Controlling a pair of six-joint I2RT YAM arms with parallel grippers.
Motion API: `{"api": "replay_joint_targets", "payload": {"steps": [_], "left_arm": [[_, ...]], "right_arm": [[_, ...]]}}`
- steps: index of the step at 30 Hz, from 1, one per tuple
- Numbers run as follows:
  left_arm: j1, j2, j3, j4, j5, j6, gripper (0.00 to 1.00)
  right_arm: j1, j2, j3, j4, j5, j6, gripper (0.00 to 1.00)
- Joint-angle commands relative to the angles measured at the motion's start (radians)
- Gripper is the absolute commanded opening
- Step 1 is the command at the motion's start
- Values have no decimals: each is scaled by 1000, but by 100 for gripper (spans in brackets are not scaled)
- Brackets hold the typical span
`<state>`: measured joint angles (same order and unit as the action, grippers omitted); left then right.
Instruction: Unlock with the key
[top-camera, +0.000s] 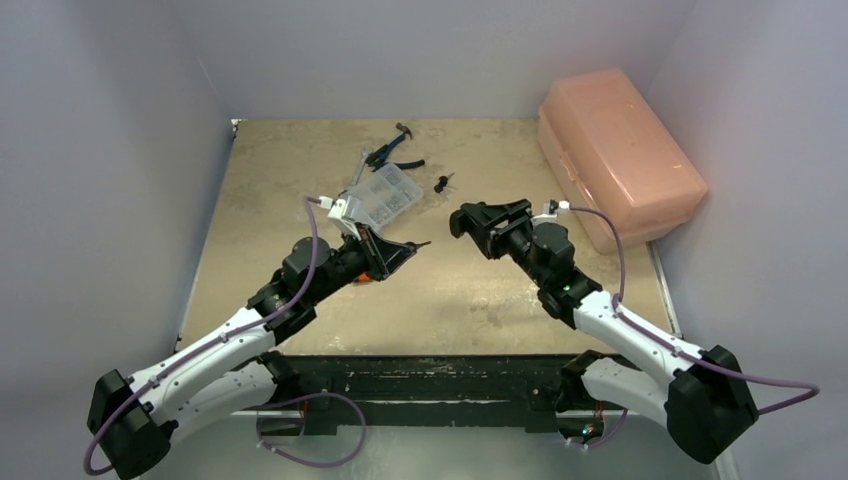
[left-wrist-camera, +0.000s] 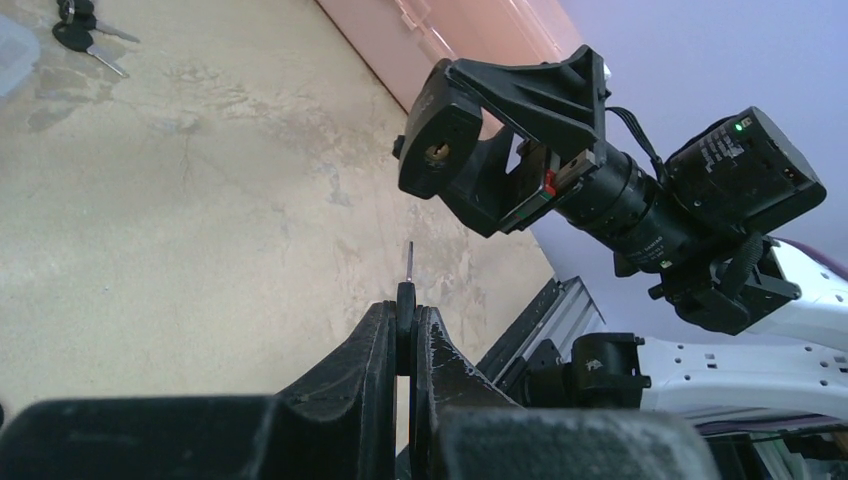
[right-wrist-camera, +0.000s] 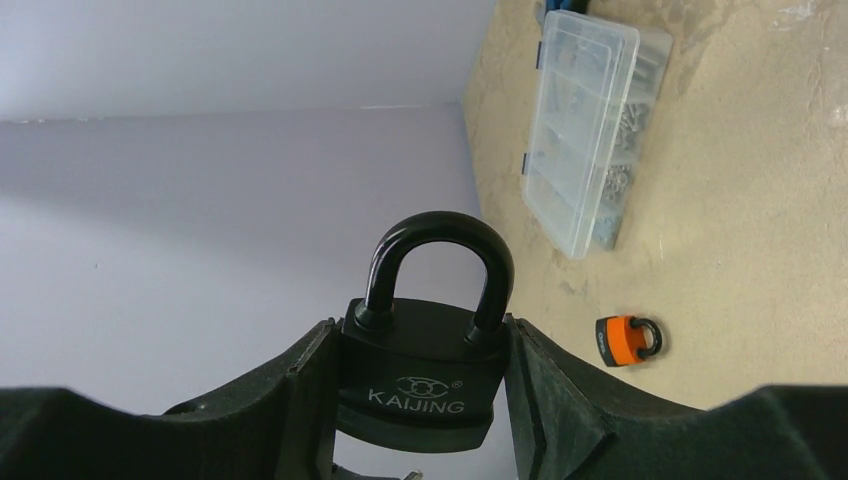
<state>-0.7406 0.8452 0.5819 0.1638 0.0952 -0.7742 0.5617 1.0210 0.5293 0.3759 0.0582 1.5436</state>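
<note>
My left gripper (left-wrist-camera: 407, 325) is shut on the black head of a key (left-wrist-camera: 407, 288). The key's thin metal blade sticks up past the fingertips and points toward the right arm. My right gripper (right-wrist-camera: 425, 385) is shut on the body of a black padlock (right-wrist-camera: 425, 372) marked KAIJING, whose shackle is closed and stands above the fingers. In the left wrist view the padlock (left-wrist-camera: 437, 152) shows its keyhole end, above and slightly right of the key tip with a clear gap between them. From above, the left gripper (top-camera: 405, 250) and right gripper (top-camera: 465, 220) face each other over the table's middle.
A pink plastic case (top-camera: 615, 150) fills the back right. A clear parts organiser (top-camera: 385, 195), blue-handled pliers (top-camera: 395, 150) and spare keys (top-camera: 442, 182) lie at the back centre. A small orange padlock (right-wrist-camera: 625, 340) lies on the table near the left arm.
</note>
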Motion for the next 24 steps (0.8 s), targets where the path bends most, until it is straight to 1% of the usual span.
{"api": "replay_joint_targets", "payload": {"steps": [1,4,10,14,18,24], "left_arm": [[-43,4,58,77,-62,7,0],[-66,20,58,91,-84,16,0],[-109,34,69,97,-156,10,0],[-138,47,69,96,-185,4,0],[-166,49,54,128,-209,4,0],[-178,48,53,153,-247,10,0]], "right_arm": [[0,-12,14,170,-27,28,0],[0,13,-29,267,-54,87,0],[-1,73,-36,307,-121,171,0],[-1,72,-33,300,-117,177,0],[-1,70,-16,281,-122,177,0],[0,68,-7,264,-118,175,0]]}}
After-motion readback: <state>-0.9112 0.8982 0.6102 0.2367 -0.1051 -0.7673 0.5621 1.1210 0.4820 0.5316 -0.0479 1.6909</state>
